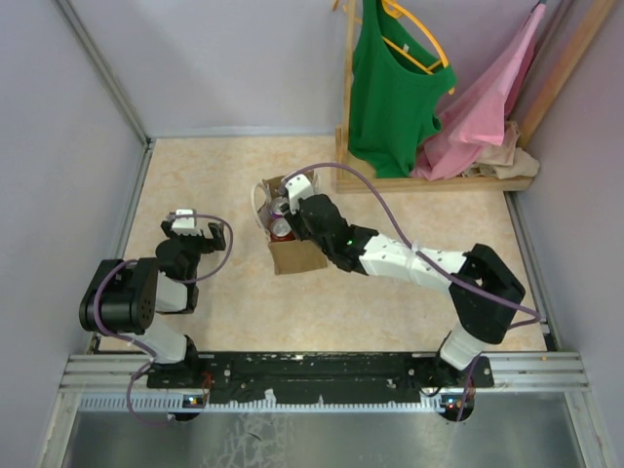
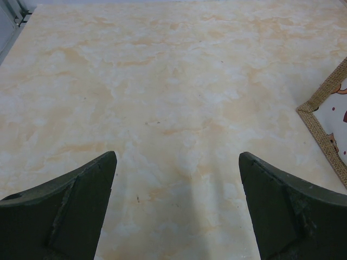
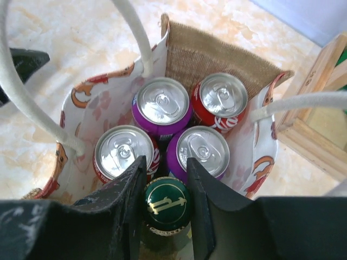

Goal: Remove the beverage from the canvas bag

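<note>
The canvas bag [image 1: 295,256] stands upright mid-table, tan burlap sides [image 3: 217,62], printed white lining and white loop handles [image 3: 21,97]. It holds two purple cans [image 3: 162,101], two red cans [image 3: 222,95] and a bottle with a green cap [image 3: 167,204]. My right gripper [image 3: 166,160] reaches down into the bag's near end, its fingers pressed on both sides of the green cap; it also shows in the top view [image 1: 292,210]. My left gripper [image 1: 185,226] is open and empty over bare table [image 2: 177,157], left of the bag, whose corner [image 2: 313,116] shows at the right edge.
A wooden clothes rack [image 1: 429,180] stands at the back right with a green top [image 1: 390,88] and a pink garment [image 1: 487,107]; its base [image 3: 309,135] is close to the bag's back right corner. Walls enclose the table on the left, back and right.
</note>
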